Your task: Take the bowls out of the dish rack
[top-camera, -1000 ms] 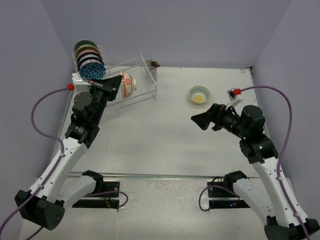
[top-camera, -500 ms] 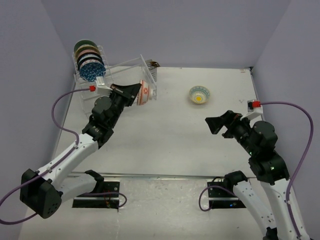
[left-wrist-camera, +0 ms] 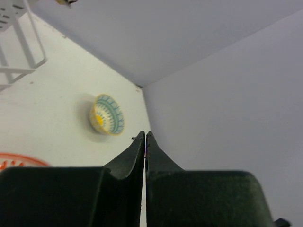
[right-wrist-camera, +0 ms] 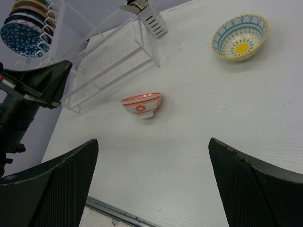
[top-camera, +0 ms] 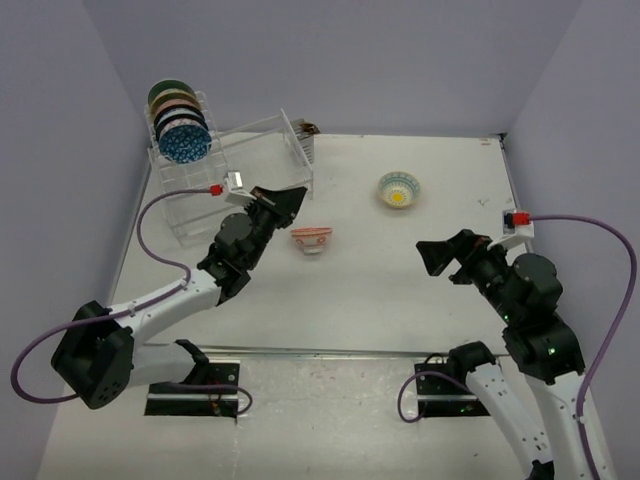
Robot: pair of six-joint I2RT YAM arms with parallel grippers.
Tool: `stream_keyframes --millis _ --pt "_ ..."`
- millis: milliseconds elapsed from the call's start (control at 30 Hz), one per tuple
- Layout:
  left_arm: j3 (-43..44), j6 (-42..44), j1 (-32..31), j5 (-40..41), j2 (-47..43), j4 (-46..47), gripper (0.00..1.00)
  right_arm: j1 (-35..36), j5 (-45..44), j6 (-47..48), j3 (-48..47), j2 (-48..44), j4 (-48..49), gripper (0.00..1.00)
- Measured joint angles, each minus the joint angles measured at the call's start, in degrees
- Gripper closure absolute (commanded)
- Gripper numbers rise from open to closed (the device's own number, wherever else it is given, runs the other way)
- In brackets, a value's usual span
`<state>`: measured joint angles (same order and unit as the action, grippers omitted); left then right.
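Note:
An orange-red patterned bowl is tipped on its side, in front of the clear dish rack. My left gripper hovers just left of and above it, shut with nothing between its fingers. Only the bowl's rim shows in the left wrist view. A yellow flower bowl sits at the far right of the table. Several bowls stand on edge in the rack's tall tier. My right gripper is open and empty, right of the orange-red bowl.
Purple walls close in the table on three sides. The rack's slotted end piece juts toward the table's back edge. A metal rail runs along the near edge in front of the arm bases.
The orange-red bowl came out of the rack's lower tier with my left gripper and is now tipped on its side. My right gripper drew back to the right.

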<state>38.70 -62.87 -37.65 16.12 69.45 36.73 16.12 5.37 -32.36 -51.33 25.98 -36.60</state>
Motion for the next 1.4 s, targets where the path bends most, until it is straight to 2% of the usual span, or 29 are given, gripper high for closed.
stream_keyframes --millis 67,267,333,367,433,600,733,900,933,1000,1067,1133,1200,1267,1300,1400 --pt "-2.0 2.8 -1.8 1.2 0.4 -1.2 1.0 0.0 0.0 0.0 0.4 -0.1 0.0 0.01" --pt "-0.4 10.3 -5.6 6.2 -1.9 -10.4 1.0 0.0 0.9 0.1 3.1 2.3 0.9 0.01" --pt "1.7 12.9 -6.1 7.6 -2.5 -14.3 0.88 0.0 1.9 0.0 4.9 3.4 1.9 0.01" --pt "3.0 13.8 -6.1 8.0 -2.5 -16.4 0.77 0.0 2.5 0.0 5.5 4.0 2.0 0.01" --pt "6.8 15.8 -6.3 8.8 -1.7 -21.6 0.63 0.0 3.7 0.0 6.6 5.5 2.4 0.01" --pt "15.0 18.4 -6.6 9.3 4.2 -31.0 0.57 0.0 4.9 -0.2 7.5 7.1 3.7 0.01" --pt "20.6 19.7 -7.1 8.8 12.8 -38.5 0.5 0.0 4.9 -0.2 7.9 6.6 4.3 0.01" --pt "25.6 20.7 -7.8 6.6 23.8 -47.0 0.37 0.0 4.7 -0.1 8.9 5.3 4.1 0.01" --pt "25.7 20.7 -8.0 6.1 25.1 -48.0 0.32 0.0 4.7 -0.1 9.0 4.9 4.0 0.01" --pt "25.7 20.6 -8.7 5.3 27.2 -50.0 0.3 0.0 4.7 0.0 9.2 4.1 3.8 0.01" --pt "25.8 20.6 -9.4 4.8 28.5 -51.2 0.33 0.0 4.7 0.1 9.2 3.6 3.7 0.01" --pt "26.1 20.3 -10.2 4.6 29.5 -52.0 0.56 0.0 4.7 0.1 9.2 3.3 3.5 0.01" --pt "26.2 20.1 -10.7 5.0 30.0 -52.8 0.83 0.0 4.7 0.3 9.2 2.8 3.3 0.01" --pt "26.0 19.9 -10.9 5.2 30.1 -54.0 0.92 0.0 4.7 0.4 9.2 2.2 3.1 0.01" --pt "25.6 19.5 -10.9 5.0 30.1 -54.1 1.0 0.0 4.7 0.4 9.2 1.8 3.0 0.01" --pt "24.9 18.7 -11.2 5.1 29.9 -53.7 1.0 0.0 4.7 0.5 9.2 1.0 2.7 0.01"
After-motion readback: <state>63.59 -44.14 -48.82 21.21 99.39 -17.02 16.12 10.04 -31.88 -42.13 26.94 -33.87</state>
